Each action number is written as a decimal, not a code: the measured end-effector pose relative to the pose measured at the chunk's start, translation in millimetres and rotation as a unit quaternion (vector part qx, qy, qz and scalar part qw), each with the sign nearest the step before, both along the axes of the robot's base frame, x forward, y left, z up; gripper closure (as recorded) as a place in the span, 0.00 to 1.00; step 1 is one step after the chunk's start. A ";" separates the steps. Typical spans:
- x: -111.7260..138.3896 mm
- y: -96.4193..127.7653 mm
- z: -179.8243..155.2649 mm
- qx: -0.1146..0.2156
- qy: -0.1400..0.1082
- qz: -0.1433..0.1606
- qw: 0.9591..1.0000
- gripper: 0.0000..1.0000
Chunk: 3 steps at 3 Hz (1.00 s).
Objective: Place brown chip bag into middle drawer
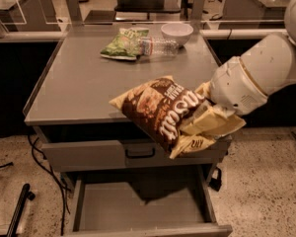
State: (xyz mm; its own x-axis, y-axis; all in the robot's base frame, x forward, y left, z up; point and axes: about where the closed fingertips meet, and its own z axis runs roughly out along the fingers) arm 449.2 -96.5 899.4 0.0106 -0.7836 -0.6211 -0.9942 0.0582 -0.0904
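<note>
The brown chip bag (160, 116) is large and puffy, dark brown with white lettering and a cream-yellow end. It hangs in the air over the cabinet's front edge, tilted. My gripper (207, 122) is at the bag's right end, shut on the brown chip bag, below my white arm (256, 78). The middle drawer (138, 206) is pulled open below the bag, a wide grey tray with a flat bare floor. The bag's shadow falls on its back part.
A green chip bag (121, 43), a clear plastic bottle (158, 47) and a white bowl (176, 32) lie at the back of the grey cabinet top (74, 88). The shut top drawer has a black loop handle (139, 153). Cables and a black pole (19, 206) lie on the floor at left.
</note>
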 end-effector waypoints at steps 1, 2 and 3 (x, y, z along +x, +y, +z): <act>-28.2 -6.7 -14.3 -0.003 0.022 -0.007 1.000 1.00; -50.6 -11.7 -44.5 -0.005 0.039 -0.005 0.999 1.00; -64.4 -21.0 -97.0 -0.015 0.037 0.011 0.999 1.00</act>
